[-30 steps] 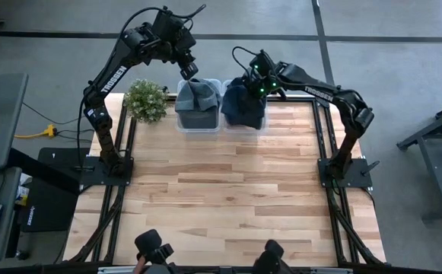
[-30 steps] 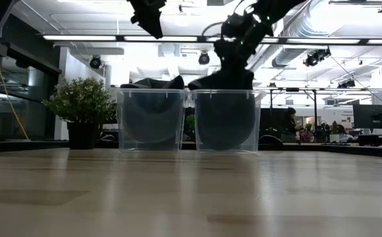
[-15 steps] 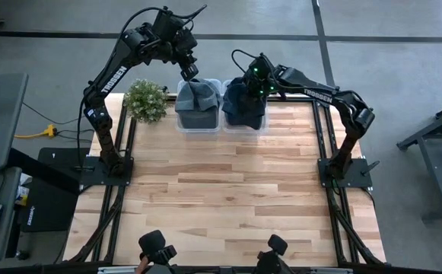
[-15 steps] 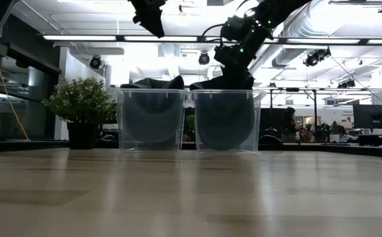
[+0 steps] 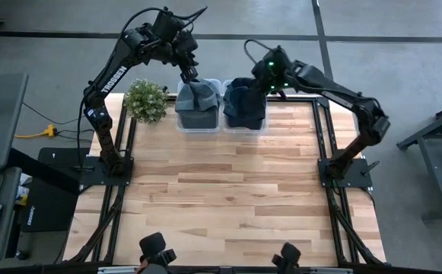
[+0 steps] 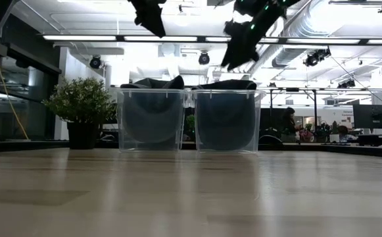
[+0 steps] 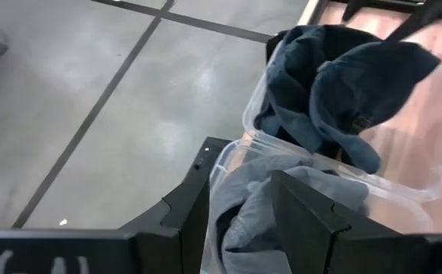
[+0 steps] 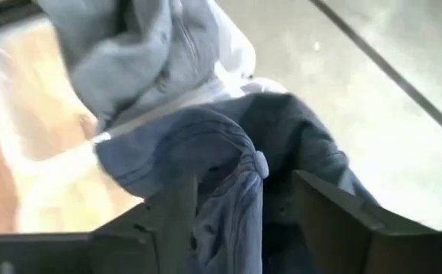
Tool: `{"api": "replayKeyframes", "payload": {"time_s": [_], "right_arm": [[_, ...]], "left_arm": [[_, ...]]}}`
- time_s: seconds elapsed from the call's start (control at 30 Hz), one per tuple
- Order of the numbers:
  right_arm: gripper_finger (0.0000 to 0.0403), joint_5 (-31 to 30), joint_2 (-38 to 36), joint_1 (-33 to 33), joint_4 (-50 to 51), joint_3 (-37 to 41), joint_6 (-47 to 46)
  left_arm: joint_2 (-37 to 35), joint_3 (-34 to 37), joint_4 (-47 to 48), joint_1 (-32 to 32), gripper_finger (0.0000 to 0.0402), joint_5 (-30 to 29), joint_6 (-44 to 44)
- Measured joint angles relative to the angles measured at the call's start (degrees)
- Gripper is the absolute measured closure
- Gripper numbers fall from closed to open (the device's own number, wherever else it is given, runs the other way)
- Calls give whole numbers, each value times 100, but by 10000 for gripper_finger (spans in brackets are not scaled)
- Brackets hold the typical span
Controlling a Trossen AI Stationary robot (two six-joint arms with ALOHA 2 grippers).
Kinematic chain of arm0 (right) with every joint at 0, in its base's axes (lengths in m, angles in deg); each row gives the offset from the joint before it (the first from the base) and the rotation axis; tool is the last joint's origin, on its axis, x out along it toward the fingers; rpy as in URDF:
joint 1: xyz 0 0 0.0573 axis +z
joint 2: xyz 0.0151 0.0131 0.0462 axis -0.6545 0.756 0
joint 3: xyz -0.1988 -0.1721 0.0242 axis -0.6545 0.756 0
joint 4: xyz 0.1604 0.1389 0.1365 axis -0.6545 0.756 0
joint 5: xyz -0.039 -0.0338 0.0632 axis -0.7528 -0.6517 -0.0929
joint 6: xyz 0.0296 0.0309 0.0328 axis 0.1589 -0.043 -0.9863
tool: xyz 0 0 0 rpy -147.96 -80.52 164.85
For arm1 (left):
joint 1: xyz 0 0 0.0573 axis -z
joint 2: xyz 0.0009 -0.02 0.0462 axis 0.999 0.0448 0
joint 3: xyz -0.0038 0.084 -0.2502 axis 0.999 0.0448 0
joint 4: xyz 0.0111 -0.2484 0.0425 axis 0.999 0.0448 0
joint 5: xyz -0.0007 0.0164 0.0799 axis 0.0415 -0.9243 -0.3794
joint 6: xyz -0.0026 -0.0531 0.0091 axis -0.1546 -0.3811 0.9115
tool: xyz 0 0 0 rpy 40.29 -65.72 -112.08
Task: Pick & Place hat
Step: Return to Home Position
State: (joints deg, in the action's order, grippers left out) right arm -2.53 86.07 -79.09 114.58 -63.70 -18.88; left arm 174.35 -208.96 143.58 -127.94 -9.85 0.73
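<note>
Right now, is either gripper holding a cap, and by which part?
Neither. Both are open and empty: the left gripper above the gray cap, the right gripper above the blue cap.

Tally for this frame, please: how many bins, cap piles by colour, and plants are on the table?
Transparent bins: 2, the left bin and the right bin
Gray cap pile: 1, in the left bin
Blue cap pile: 1, in the right bin
Potted plant: 1
Total: 5
</note>
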Motion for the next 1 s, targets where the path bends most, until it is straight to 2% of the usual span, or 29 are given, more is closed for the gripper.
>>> {"api": "replayKeyframes", "payload": {"time_s": [0.1, 0.23, 0.43, 0.5, 0.63, 0.77, 0.9, 1.0], "right_arm": [[170, 155, -381, 33, 13, -4, 0], [170, 208, -929, 115, 32, -4, 2], [208, 212, -1750, 238, 372, -9, -47], [227, 249, -1999, 237, 557, 79, -171], [264, 247, -2646, 237, 537, 851, -461], [316, 457, -3399, 291, 2, 1977, -815], [384, 757, -4134, 442, -574, 2934, -1222], [393, 836, -4645, 594, -818, 3360, -1473]], "left_arm": [[0, 0, 79, 0, 263, 125, -12], [0, 2, 372, 0, 263, 277, -56], [-47, 11, 620, 0, 263, 762, -60], [-97, 10, 675, -5, 263, 1086, -115], [-282, 13, 921, -35, 263, 1593, -216], [-540, 105, 1032, 131, 263, 1719, -520], [-1207, 1154, 302, 669, 263, 1714, -1130], [-1955, 2532, -829, 1243, 263, 1487, -1760]]}}
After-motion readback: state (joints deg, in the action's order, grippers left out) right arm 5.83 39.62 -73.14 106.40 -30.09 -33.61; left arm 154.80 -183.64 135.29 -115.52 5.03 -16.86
